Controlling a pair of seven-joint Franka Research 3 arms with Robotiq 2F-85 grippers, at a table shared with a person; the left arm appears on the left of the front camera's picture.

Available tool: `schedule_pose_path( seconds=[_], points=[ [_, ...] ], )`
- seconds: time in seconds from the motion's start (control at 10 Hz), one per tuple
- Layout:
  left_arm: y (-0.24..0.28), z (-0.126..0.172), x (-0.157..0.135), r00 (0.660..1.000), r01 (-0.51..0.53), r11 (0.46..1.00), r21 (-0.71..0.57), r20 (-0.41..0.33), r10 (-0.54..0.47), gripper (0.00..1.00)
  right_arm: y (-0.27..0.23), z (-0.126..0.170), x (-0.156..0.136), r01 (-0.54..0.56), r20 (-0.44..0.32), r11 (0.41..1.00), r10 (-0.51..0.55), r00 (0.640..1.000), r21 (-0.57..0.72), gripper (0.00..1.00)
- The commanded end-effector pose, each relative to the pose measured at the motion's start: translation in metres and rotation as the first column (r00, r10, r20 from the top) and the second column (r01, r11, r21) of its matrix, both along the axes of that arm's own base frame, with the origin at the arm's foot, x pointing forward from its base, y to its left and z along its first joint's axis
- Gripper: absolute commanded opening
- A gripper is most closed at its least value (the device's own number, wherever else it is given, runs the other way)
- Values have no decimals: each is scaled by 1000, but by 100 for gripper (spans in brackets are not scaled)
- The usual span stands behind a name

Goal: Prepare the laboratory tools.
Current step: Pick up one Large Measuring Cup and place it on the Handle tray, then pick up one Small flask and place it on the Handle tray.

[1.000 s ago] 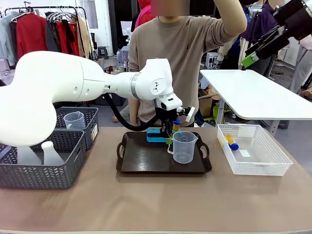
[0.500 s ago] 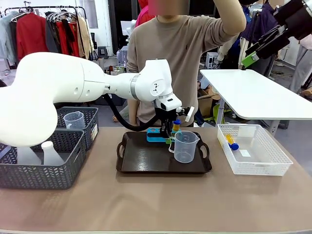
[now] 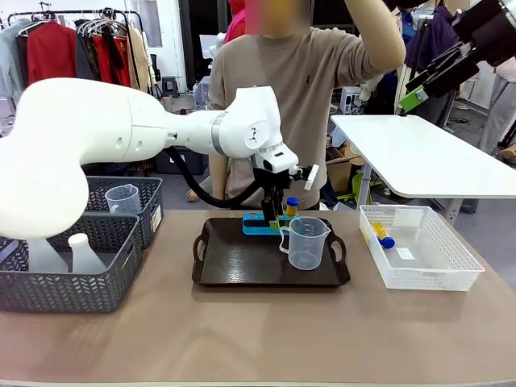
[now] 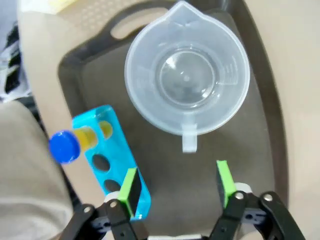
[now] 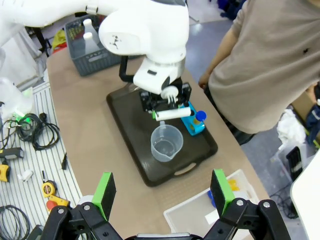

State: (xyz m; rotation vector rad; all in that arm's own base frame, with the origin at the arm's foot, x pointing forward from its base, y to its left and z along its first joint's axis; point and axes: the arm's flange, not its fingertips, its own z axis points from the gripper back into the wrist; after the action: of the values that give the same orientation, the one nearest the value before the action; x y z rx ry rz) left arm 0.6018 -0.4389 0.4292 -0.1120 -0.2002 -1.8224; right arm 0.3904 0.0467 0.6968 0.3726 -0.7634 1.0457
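Note:
A blue-capped tube (image 3: 291, 207) of yellow liquid stands in a blue rack (image 3: 256, 222) at the back of the dark tray (image 3: 234, 266). In the left wrist view the tube (image 4: 75, 142) sits at one end of the rack (image 4: 112, 160). A clear handled beaker (image 3: 305, 242) stands empty on the tray, next to the rack. My left gripper (image 4: 176, 185) hangs open just above the rack, beside the beaker (image 4: 187, 90), holding nothing. High at the right, my right gripper (image 5: 162, 192) is open and looks down on the tray (image 5: 130, 112). More tubes (image 3: 380, 234) lie in the white basket (image 3: 419, 270).
Grey baskets (image 3: 72, 290) at the left hold white conical flasks (image 3: 85, 251) and another beaker (image 3: 122, 197). A person in a beige top stands right behind the tray with one arm raised. A second white table (image 3: 427, 161) stands at the back right.
My left gripper has opened and let go of the beaker, which now stands on the tray. The gripper has risen slightly. The right arm has not moved.

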Motion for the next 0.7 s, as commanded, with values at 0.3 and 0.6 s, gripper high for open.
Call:
schedule_pose_path(
  seconds=[0.3, 0.6],
  points=[
    [21, 49, -3, 998, -66, 998, 1, 23, 66, 100, 0, 1, 1, -12, 4, 1000, 12, 1000, 24, 100],
    [26, 62, -6, 996, -87, 996, 5, 24, 87, 100, 0, 1, 1, -12, 4, 1000, 12, 1000, 24, 100]
  ],
)
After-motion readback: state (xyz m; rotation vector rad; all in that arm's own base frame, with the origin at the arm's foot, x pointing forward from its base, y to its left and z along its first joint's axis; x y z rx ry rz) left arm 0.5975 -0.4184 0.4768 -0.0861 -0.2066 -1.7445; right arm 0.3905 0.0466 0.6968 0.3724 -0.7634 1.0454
